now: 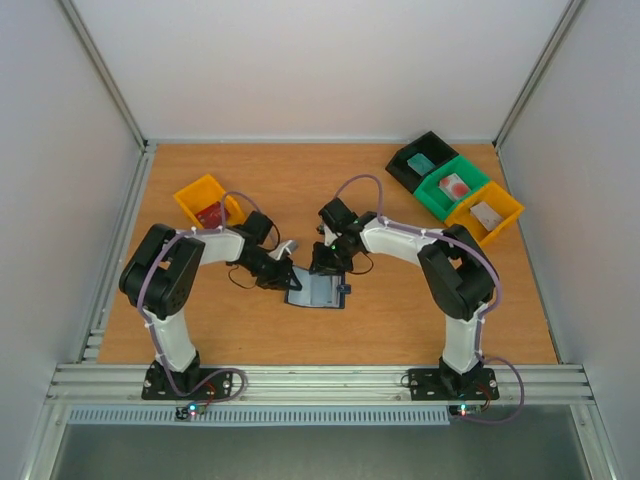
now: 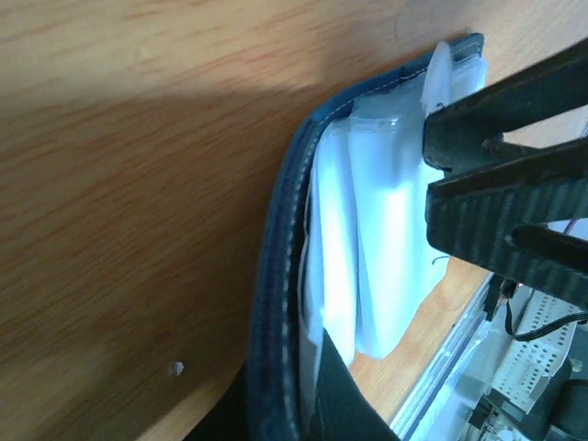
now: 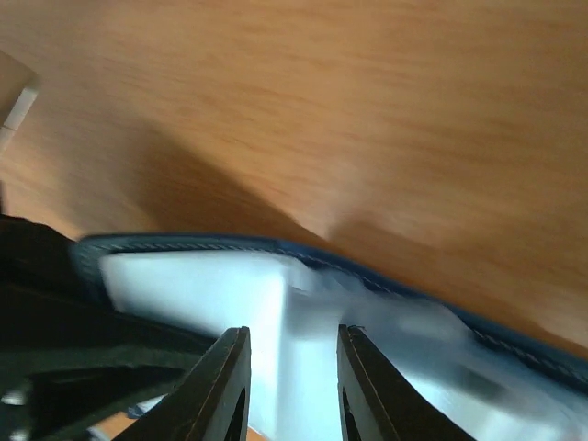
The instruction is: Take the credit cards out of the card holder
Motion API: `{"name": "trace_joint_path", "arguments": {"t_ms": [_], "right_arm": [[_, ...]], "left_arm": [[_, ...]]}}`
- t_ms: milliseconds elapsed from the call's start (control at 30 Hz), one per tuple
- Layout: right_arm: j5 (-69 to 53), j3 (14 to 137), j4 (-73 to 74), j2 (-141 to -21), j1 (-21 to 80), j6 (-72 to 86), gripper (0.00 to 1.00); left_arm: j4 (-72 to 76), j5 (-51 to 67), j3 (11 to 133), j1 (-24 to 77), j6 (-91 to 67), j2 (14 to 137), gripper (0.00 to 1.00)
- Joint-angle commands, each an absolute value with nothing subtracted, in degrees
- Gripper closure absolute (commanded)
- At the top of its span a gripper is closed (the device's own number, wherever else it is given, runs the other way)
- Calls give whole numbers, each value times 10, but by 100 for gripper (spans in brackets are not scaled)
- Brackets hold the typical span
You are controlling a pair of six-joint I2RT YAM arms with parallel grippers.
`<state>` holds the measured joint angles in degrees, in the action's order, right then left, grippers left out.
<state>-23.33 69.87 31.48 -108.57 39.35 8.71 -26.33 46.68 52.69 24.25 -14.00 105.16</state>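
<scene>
The card holder lies open on the table, navy outside and pale grey-blue pockets facing up. My left gripper is shut on its left edge; in the left wrist view the navy stitched edge runs between the dark fingers of that gripper. My right gripper is partly open and points down at the holder's far edge. In the right wrist view the right gripper straddles a pale pocket fold. No card shows in the pockets. A red card-like thing lies in the yellow bin at the left.
A yellow bin stands at the back left. A black bin, a green bin and another yellow bin stand in a row at the back right. My right gripper's fingers show in the left wrist view.
</scene>
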Motion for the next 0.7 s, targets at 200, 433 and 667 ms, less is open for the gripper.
{"name": "trace_joint_path", "arguments": {"t_ms": [200, 433, 667], "right_arm": [[-186, 723, 394, -1021, 391, 87, 70], [-86, 700, 480, -1020, 392, 71, 71], [-99, 733, 459, -1096, 446, 78, 69]], "left_arm": [[-195, 449, 489, 242, -247, 1055, 100], [-172, 440, 488, 239, -287, 1057, 100], [-158, 433, 479, 240, -301, 1059, 100]]}}
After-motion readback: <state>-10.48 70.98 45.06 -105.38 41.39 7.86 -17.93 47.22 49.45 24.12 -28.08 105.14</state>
